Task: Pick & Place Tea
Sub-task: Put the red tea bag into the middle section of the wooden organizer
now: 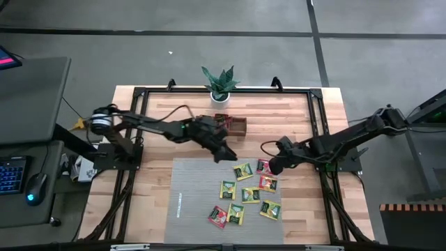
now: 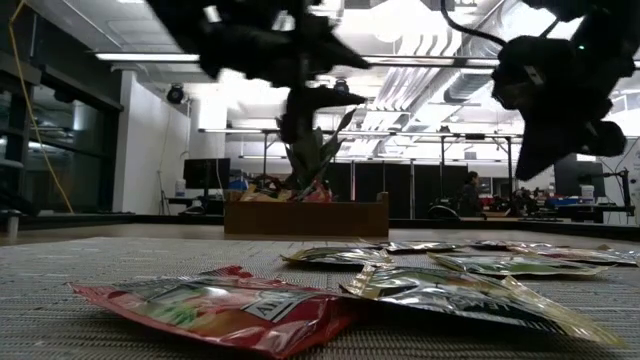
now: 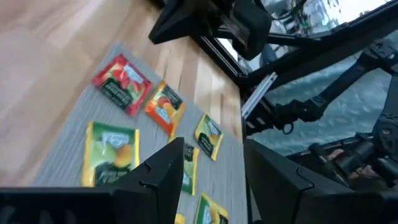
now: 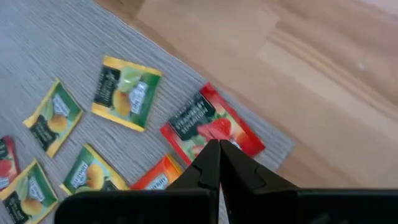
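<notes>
Both fingers of the right gripper (image 4: 219, 163) press together above a red sachet (image 4: 211, 129); left gripper (image 3: 208, 180) fingers spread.

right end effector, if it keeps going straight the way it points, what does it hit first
Most likely the red sachet at the mat's edge: the shut right end effector points right at it in its wrist view. How far above it the tips sit is unclear.
</notes>
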Robot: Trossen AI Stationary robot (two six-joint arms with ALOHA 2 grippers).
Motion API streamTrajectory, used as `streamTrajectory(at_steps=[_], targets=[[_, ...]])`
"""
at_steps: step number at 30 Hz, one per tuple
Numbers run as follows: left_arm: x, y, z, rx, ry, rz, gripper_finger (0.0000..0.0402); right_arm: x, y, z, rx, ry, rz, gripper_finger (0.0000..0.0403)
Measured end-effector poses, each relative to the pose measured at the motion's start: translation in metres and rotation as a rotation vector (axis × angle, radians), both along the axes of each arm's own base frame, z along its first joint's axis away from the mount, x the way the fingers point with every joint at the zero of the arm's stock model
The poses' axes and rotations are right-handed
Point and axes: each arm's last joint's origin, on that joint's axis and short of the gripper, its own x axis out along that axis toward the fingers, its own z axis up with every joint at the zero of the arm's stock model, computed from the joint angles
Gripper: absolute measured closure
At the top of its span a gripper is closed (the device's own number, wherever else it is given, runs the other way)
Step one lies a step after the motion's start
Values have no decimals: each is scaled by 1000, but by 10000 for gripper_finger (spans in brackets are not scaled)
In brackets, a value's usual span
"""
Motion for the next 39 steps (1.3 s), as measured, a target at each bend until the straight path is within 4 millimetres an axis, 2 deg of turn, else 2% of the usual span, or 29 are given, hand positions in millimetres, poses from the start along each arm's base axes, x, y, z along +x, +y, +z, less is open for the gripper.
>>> streamTrajectory(at_steps=[7,14,16,20,26,32,39], targets=[[46,2,-7,-33,77,-43,236,-2,5,-3,34,4,-6,402],[74,2,-24,-101,113,-109,236,0,7,-5,70,3,-29,403],[75,1,-28,-120,143,-123,236,1,9,-9,74,22,-45,403],[78,2,-17,-109,91,-120,236,3,14,-17,85,55,-76,403],[78,2,-19,-90,89,-113,236,13,20,-29,108,65,-89,403],[77,2,-20,-75,89,-136,236,14,23,-37,103,98,-118,403],[77,1,-20,-60,75,-172,236,9,33,-37,7,110,26,403]])
